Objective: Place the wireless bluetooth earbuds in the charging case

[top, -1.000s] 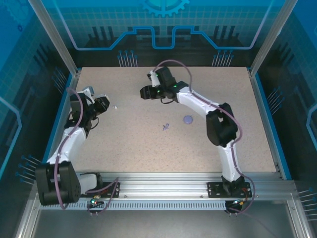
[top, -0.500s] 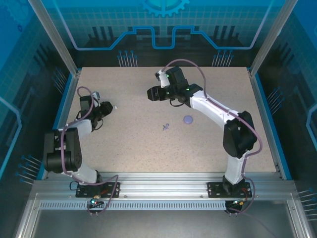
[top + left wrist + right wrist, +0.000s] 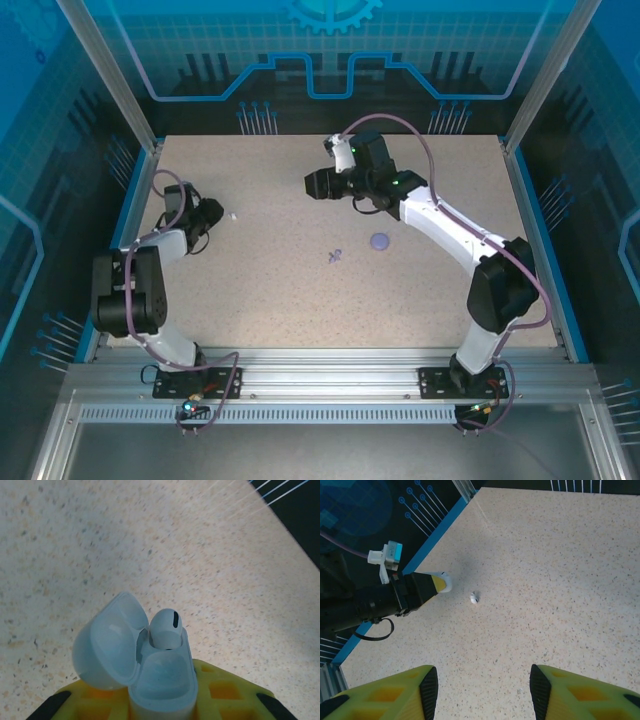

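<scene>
While a tiny lavender piece [image 3: 335, 255] and a purple disc [image 3: 380, 241] lie mid-table nearest you, your left gripper [image 3: 207, 213], further back, pinches the open charging case [image 3: 160, 680] with one earbud [image 3: 166, 627] seated inside. A second earbud [image 3: 474, 598] lies on the table [image 3: 280, 300] just beside it. Farthest back, your right gripper [image 3: 482, 685] hovers, jaws spread, empty.

A speckled beige desk [image 3: 290, 300] sits inside a blue-lit enclosure. Blue strips [image 3: 545, 250] edge its sides. Translucent wall panels [image 3: 200, 50] carry circuit-line patterns and a gear motif [image 3: 335, 10]. Slanted aluminium posts [image 3: 105, 75] frame the back corners, and a slotted aluminium rail [image 3: 330, 382] runs along the near edge.
</scene>
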You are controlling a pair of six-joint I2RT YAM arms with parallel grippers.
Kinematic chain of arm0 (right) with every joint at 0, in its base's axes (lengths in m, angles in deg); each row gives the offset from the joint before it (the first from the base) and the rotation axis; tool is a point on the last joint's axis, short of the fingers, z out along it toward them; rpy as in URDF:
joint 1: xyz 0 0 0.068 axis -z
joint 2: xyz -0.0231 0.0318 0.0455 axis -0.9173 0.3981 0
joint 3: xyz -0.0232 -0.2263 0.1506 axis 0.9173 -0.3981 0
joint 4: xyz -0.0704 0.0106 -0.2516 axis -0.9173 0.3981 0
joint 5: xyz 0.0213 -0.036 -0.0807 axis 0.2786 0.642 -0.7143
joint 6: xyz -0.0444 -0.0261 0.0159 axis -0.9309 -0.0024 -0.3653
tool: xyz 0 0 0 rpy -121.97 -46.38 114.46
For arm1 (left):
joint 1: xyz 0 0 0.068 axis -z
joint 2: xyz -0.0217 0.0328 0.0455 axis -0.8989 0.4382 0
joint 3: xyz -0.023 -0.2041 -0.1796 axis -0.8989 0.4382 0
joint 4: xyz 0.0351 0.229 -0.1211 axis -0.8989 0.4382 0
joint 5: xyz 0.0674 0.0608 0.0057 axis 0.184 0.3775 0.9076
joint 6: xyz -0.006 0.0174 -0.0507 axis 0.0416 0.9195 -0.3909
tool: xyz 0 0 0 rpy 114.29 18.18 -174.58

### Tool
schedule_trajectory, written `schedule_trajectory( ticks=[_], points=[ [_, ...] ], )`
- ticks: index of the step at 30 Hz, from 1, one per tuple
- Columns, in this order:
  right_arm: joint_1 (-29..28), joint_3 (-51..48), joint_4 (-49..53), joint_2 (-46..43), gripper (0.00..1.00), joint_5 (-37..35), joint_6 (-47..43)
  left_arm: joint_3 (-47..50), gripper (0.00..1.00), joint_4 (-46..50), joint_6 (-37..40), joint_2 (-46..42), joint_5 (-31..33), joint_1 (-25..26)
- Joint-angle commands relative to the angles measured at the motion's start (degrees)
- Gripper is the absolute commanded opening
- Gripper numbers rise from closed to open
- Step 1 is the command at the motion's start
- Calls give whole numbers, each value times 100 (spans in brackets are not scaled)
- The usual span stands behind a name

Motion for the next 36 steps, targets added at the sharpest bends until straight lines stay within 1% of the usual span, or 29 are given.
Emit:
schedule_trajectory(
  ticks=[1, 4, 8, 14, 22, 26, 32, 36],
  points=[
    [71, -100, -147, -271, 54, 79, -78, -247, 8, 213, -524, 235, 361, 140],
    [82, -161, -149, -356, 54, 74, -101, -453, 8, 348, -671, 463, 502, 242],
    [103, -232, -166, -475, 55, 77, -116, -560, 8, 300, -1057, 785, 561, 245],
    [114, -280, -130, -573, 55, 108, -152, -845, 8, 408, -987, 1061, 644, 270],
    [144, -368, -116, -618, 55, 94, -184, -1113, 8, 535, -746, 1328, 445, 428],
    [153, -359, -53, -582, 55, 107, -205, -1187, 7, 689, -732, 1429, 220, 498],
    [164, -401, -8, -591, 56, 114, -228, -1112, 7, 898, -724, 1342, 70, 663],
    [166, -367, 61, -514, 56, 141, -239, -898, 7, 845, -838, 1224, -52, 829]
  ],
)
